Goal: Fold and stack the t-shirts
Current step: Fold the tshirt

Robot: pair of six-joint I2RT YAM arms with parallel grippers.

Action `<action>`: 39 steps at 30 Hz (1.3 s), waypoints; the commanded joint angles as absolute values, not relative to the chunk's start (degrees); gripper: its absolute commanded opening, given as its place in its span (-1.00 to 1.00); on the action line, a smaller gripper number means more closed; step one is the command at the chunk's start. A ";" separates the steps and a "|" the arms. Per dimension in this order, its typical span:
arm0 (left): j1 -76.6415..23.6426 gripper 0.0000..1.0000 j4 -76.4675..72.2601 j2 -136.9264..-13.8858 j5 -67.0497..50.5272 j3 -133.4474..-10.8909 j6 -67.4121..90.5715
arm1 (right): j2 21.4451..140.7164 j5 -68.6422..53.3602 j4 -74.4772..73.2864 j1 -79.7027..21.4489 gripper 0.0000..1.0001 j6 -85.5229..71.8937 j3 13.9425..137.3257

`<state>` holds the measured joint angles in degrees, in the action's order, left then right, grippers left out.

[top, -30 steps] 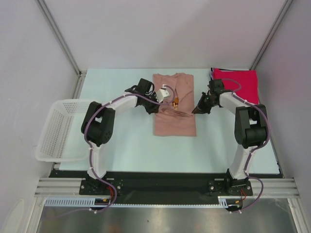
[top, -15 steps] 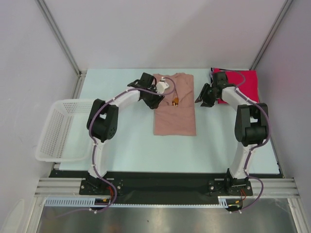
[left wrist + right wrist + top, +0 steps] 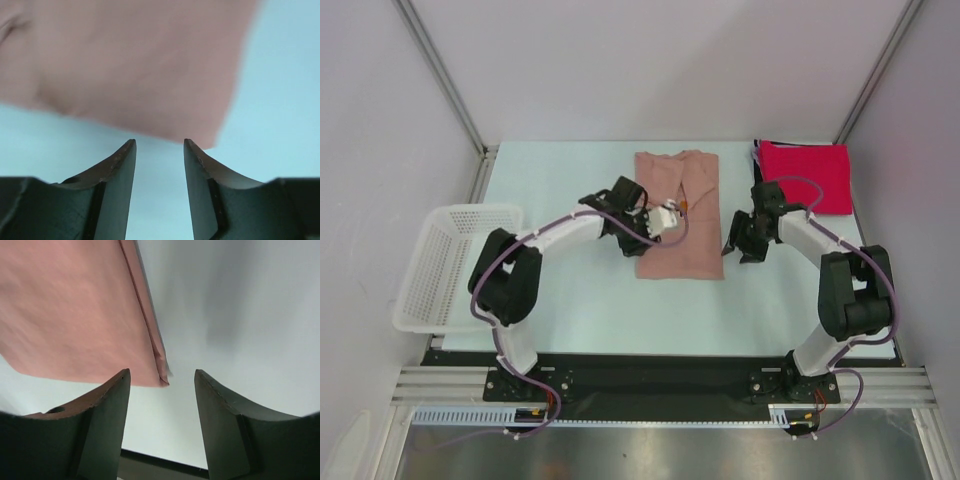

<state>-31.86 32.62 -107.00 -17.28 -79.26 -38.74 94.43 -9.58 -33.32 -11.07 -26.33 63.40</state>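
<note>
The left arm [image 3: 570, 228] hides part of the pink t-shirt [image 3: 686, 252], whose print [image 3: 688, 207] is unreadably small.

I had the pale blue table [image 3: 580, 300] in view from above. The dusty-pink t-shirt [image 3: 695, 245] lay flat on it as a long folded rectangle, mid-table toward the far edge. The folded red t-shirt [image 3: 810, 175] sat in the far right corner, apart from the pink one. The white lattice basket [image 3: 425, 270] rested at the left edge.
</note>
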 commanded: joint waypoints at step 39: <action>-40.69 -0.99 47.94 -91.60 -20.83 -61.71 -45.44 | 73.34 -18.11 -42.08 -19.94 -1.00 -31.63 44.13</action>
